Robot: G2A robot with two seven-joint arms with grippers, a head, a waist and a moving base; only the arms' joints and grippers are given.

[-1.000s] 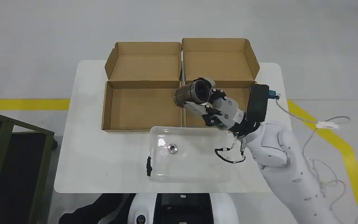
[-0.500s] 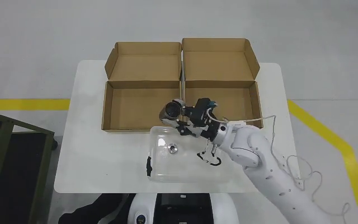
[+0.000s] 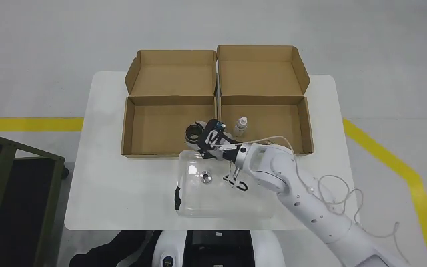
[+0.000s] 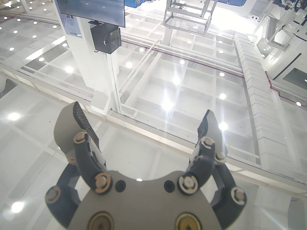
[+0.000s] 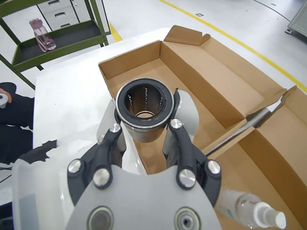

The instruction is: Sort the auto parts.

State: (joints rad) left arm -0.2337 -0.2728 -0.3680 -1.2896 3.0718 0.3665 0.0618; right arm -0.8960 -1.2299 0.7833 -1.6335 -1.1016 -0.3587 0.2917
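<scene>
My right gripper [image 5: 145,117] [image 3: 203,137] is shut on a dark metal cylindrical bearing [image 5: 144,110] [image 3: 194,132], hollow with rows of small balls inside. It holds the bearing low over the near right corner of the left cardboard box [image 3: 157,127] [image 5: 206,72]. A small round metal part [image 3: 205,177] lies in the clear plastic tray [image 3: 260,203] at the table's front. A small clear spray bottle [image 3: 240,124] [image 5: 249,208] lies in the right cardboard box [image 3: 283,123]. My left gripper [image 4: 144,130] is open, pointing up at the ceiling with nothing between its fingers.
Both boxes stand side by side at the back of the white table [image 3: 100,167], flaps open. A black piece [image 3: 177,198] sits at the tray's left edge. A green shelf cart [image 5: 48,32] stands off the table's left side.
The right arm swung the bearing from above the boxes' shared wall leftward and down to above the left box's near right corner. The spray bottle in the right box became visible.
</scene>
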